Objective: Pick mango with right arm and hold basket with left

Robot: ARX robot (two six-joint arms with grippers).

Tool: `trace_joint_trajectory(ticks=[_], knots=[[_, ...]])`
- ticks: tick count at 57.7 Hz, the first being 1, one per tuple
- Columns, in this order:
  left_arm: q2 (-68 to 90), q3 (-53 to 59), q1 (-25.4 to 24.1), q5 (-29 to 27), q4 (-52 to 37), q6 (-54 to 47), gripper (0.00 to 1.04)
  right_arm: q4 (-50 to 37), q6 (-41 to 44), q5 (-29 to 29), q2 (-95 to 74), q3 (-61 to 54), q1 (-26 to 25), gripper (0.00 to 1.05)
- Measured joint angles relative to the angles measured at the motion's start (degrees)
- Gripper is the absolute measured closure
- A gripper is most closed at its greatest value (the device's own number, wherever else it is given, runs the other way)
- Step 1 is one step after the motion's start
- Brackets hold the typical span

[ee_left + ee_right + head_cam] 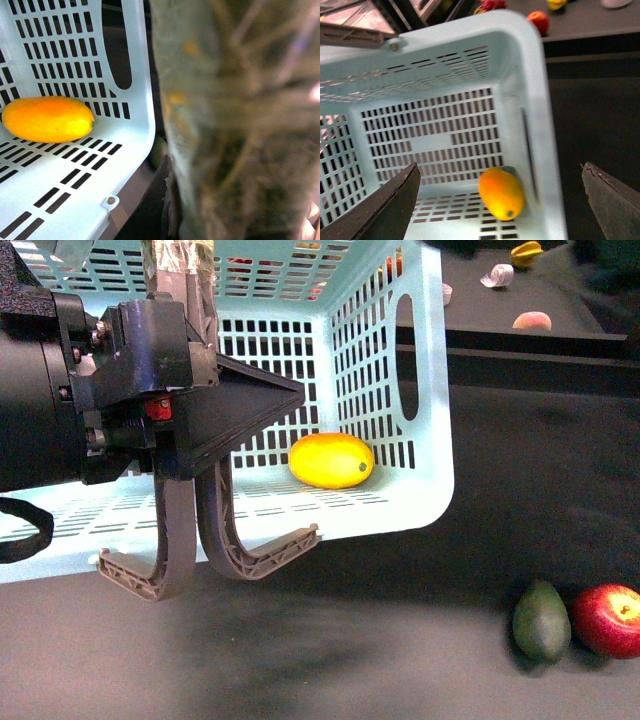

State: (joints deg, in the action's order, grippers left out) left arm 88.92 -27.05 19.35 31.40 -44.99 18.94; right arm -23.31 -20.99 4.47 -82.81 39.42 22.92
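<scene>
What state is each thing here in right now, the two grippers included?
basket: open side turned upward.
mango: lying loose inside the basket, not gripped.
left gripper: at the basket's front rim, grip unclear.
right gripper: open, empty, over the basket.
avocado: lying on the table, outside the basket.
apple: lying beside the avocado.

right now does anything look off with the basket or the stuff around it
The basket looks upright, opening upward, with the mango lying on its slotted floor. The left gripper's grey-brown fingers hang past its front rim. The avocado and apple sit outside it.
</scene>
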Motion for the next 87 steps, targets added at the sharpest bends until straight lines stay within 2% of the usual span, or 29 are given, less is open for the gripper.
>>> trace_joint_trajectory(ticks=[13,26,31,34,44,45,47,50,55,57,65,79,87], knots=[[0.0,0.0,0.0,0.1,0.0,-0.4,0.95,10.1,2.3,15.1,25.5,-14.7,-5.4,0.08],[0.0,0.0,0.0,0.1,0.0,-0.5,0.95,21.6,-0.4,19.6,43.7,-21.8,-11.4,0.08],[0.0,0.0,0.0,0.1,0.0,-0.4,0.95,24.9,0.2,25.1,52.0,-25.5,-14.5,0.08],[0.0,0.0,0.0,0.1,0.0,-0.4,0.95,26.3,0.6,26.5,54.5,-26.7,-15.4,0.08],[0.0,0.0,0.0,0.0,0.0,-0.5,0.95,26.6,0.9,26.6,55.3,-26.9,-15.7,0.08],[0.0,0.0,0.0,0.0,0.0,-0.5,0.95,26.4,0.9,26.3,55.3,-27.0,-15.8,0.08],[0.0,0.0,0.0,0.0,0.0,-0.5,0.95,23.0,2.4,21.5,56.2,-28.3,-17.1,0.11],[0.0,0.0,0.0,0.0,0.0,-0.4,0.95,14.5,7.5,10.1,58.5,-32.1,-20.4,0.20],[0.0,0.0,0.0,0.0,0.0,-0.5,0.95,7.9,13.5,-0.3,61.1,-34.8,-22.4,0.32],[0.0,0.0,0.0,0.0,0.0,-0.5,0.95,7.5,15.6,-2.8,61.9,-35.0,-22.5,0.38],[0.0,0.0,0.0,0.1,0.0,-0.4,0.95,8.5,19.6,-4.4,64.8,-36.3,-22.8,0.66],[0.0,0.0,0.0,0.1,0.0,-0.5,0.95,10.5,20.6,-4.4,68.4,-37.7,-22.8,1.03],[0.0,0.0,0.0,0.0,0.0,-0.4,0.95,10.6,20.8,-4.4,70.1,-39.2,-22.8,1.03]])
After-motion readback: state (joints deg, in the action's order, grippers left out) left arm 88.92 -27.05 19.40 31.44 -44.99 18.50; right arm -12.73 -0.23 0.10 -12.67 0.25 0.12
